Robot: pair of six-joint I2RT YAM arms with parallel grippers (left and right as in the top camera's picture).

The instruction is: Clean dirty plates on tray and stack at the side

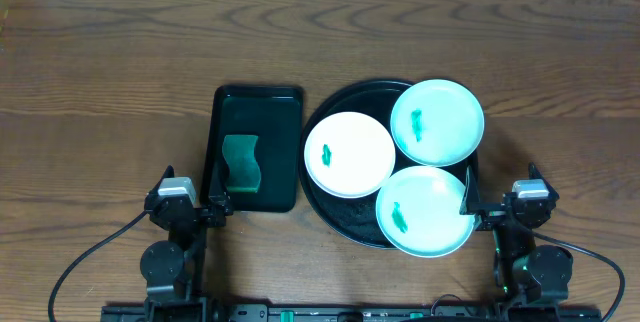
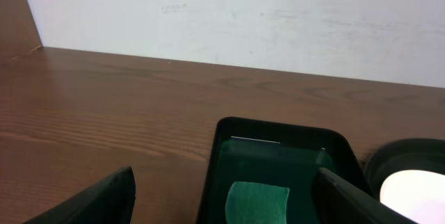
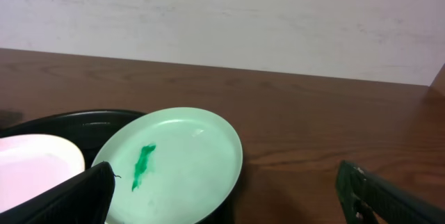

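Nothing has been wiped or stacked yet. All three plates lie on the round black tray [image 1: 345, 220], which sits right of the middle of the counter [image 1: 120, 52], towards its near edge. The white plate [image 1: 349, 154] is on the tray's left side, one mint plate [image 1: 437, 122] on its far right and the other mint plate [image 1: 425, 210] nearest the front edge. Each has a green smear in its middle. The plates touch or slightly overlap, and both mint ones hang over the tray's rim.

Just left of the round tray, the rectangular black tray [image 1: 275, 112] holds a green sponge [image 1: 240, 164]. That probably explains the layout: the sponge lies right in front of the left tool [image 2: 224, 175], and the plates are within reach of the right tool [image 3: 226, 167]. One arm could then wipe while the other steadies or lifts a plate.

Both tools rest at the near edge with their jaws wide apart, gripping nothing.

Only the overhead view shows the whole arrangement and all three smears. The left wrist view shows the rectangular tray's raised rim, the sponge low inside it and a sliver of the white plate. The right wrist view shows how shallow a mint plate is and how its edge juts past the round tray. I cannot tell which mint plate that is
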